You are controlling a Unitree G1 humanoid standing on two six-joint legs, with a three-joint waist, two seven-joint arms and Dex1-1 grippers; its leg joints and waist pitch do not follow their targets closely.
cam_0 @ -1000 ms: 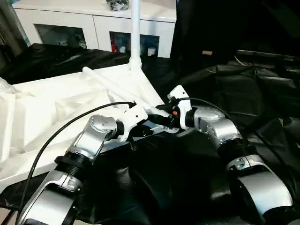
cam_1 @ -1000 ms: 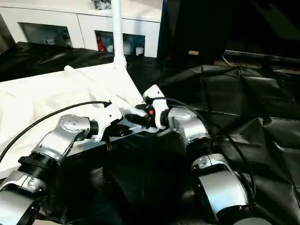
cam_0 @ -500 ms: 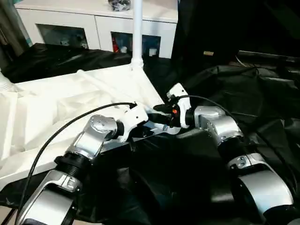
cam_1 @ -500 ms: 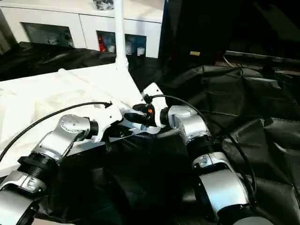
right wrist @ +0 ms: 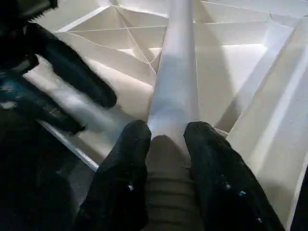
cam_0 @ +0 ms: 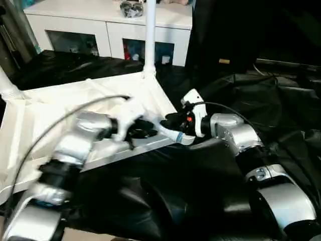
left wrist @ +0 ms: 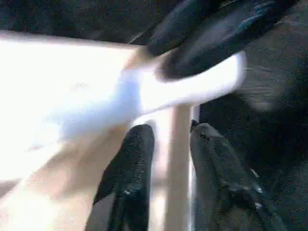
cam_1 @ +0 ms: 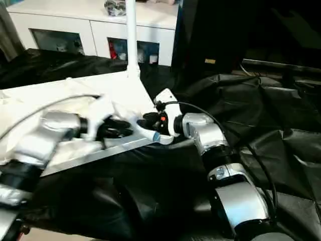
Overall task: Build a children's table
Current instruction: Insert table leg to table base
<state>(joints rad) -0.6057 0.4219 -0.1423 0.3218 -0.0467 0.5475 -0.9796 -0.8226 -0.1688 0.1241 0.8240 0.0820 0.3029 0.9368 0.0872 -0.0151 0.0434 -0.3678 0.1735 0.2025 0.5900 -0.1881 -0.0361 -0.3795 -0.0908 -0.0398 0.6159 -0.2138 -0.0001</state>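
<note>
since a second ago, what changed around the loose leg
The right gripper has closed its black fingers around the end of the loose white tapered tube leg lying on the ribbed white plastic tabletop. The left gripper swung away from that end and is blurred with motion. The upright white leg in the far corner socket stayed put.

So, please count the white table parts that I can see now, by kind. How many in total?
table top: 1
legs standing in corner sockets: 2
leg lying on the top: 1
Total: 4
</note>
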